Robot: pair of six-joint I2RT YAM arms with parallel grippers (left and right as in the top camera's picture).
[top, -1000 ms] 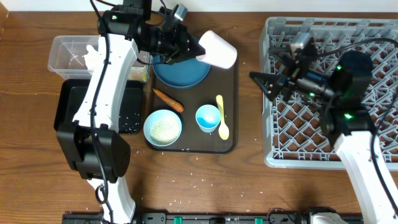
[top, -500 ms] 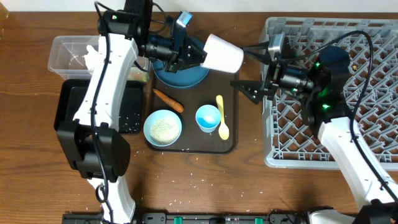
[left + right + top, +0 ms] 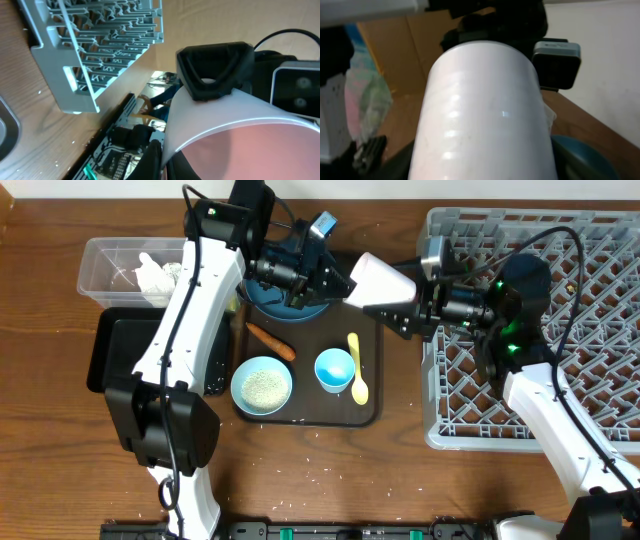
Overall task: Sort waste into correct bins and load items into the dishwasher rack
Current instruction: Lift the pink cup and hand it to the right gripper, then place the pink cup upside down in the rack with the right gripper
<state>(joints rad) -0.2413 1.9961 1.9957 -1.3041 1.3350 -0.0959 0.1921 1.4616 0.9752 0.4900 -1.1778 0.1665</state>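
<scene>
My left gripper (image 3: 338, 280) is shut on the rim of the pinkish-white cup (image 3: 378, 278), one finger inside and one outside, holding it sideways in the air above the brown serving tray's right end. In the left wrist view the cup (image 3: 240, 130) fills the lower right around that gripper (image 3: 162, 150). My right gripper (image 3: 400, 292) is closing with a jaw on each side of the cup's base; the cup (image 3: 485, 110) fills its view. The dark blue plate (image 3: 270, 308), carrot piece (image 3: 270, 340), pale bowl of rice (image 3: 262, 385), light blue cup (image 3: 335, 368) and yellow spoon (image 3: 356, 368) lie on the tray.
The grey dishwasher rack (image 3: 590, 330) stands at the right, also in the left wrist view (image 3: 100, 45). The clear tub (image 3: 105, 260) holds white tissue (image 3: 155, 272) at the far left, with the black tray (image 3: 110, 350) in front of it. Rice grains (image 3: 300, 475) lie near the table's front.
My left gripper carried the cup to the right, away from the plate. My right gripper moved left high above the table and now has its jaws around the cup's base.
</scene>
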